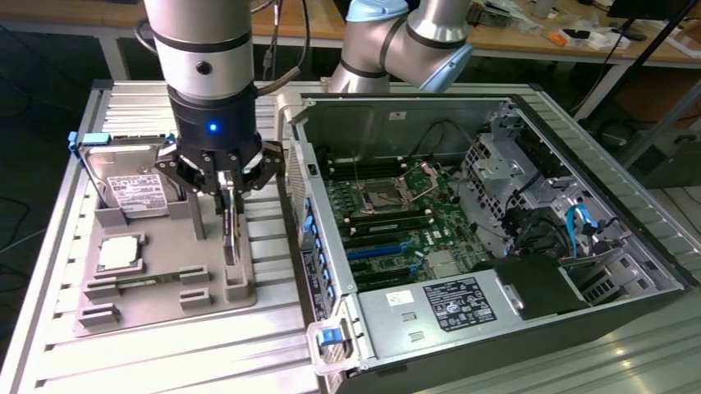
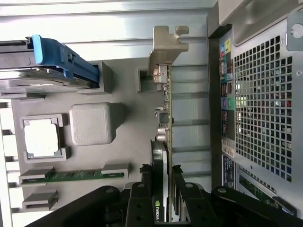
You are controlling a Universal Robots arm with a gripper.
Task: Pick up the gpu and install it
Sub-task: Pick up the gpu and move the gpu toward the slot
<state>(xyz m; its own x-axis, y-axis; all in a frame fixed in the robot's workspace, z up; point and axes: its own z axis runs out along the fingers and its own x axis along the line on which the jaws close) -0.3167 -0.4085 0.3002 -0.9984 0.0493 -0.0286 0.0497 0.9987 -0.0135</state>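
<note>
GPU (image 1: pixel 230 238) (image 2: pixel 164 118), the thin flat dark expansion card with a silvery-grey metal end bracket (image 2: pixel 168 45), sits right between the fingers of the black gripper (image 1: pixel 226 193) (image 2: pixel 161 182). The jaws are pulled in narrow and pinch the card from both flat sides, with a finger (image 2: pixel 142 198) pressed against the face with the green logo. The grab is about halfway along the card's top edge, arm coming straight down from above.

The card stands on its edge over the grey plastic fixture tray (image 1: pixel 164 308), on the exterior view's left of the open computer case (image 1: pixel 482 222). Its long axis runs near to far, roughly parallel to the case wall. The bracket end points far, toward the hard drive end of the tray. Can't tell if the bottom edge is still seated in its holder or just clear of it.

Around it on the tray: the boxy silver hard drive with a white label and blue frame (image 1: pixel 131 185) (image 2: pixel 47 66) at the far end, the small square silver chip (image 1: pixel 118 254) (image 2: pixel 42 137) nearer, and a green memory stick (image 2: pixel 71 176) lying in its cradle nearest. All sit further to the exterior view's left than the card.

The case's upright metal rear wall (image 1: pixel 298 189) stands just beside the gripper, between the card and the green motherboard with blue slots (image 1: pixel 378 250).
</note>
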